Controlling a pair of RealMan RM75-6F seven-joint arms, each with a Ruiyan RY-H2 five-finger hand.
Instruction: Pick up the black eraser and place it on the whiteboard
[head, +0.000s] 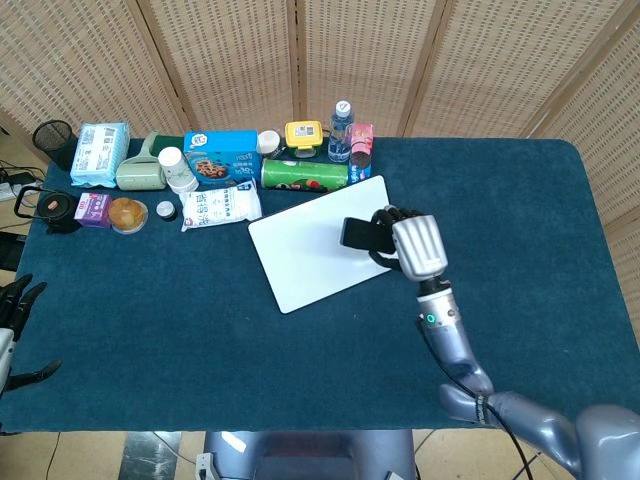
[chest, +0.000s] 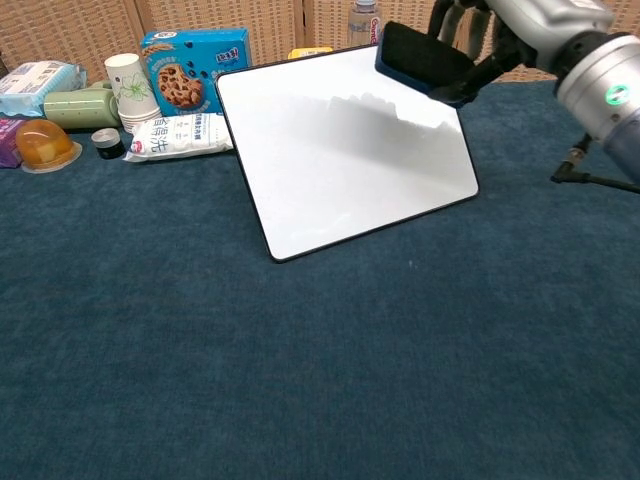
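My right hand (head: 410, 246) (chest: 520, 25) grips the black eraser (head: 357, 233) (chest: 422, 58) and holds it in the air above the right part of the whiteboard (head: 300, 255) (chest: 330, 160). The eraser casts a grey shadow on the board's upper right area. The whiteboard is propped up at a slant on the blue table cloth, turned at an angle. My left hand (head: 12, 325) shows only at the far left edge of the head view, off the table, with its fingers apart and nothing in them.
Behind and to the left of the board stand a cookie box (head: 221, 158) (chest: 195, 70), a green can (head: 303, 175), a bottle (head: 341, 130), paper cups (chest: 130, 85), a white packet (chest: 180, 135), a tissue pack (head: 99, 152) and a jelly cup (chest: 42, 145).
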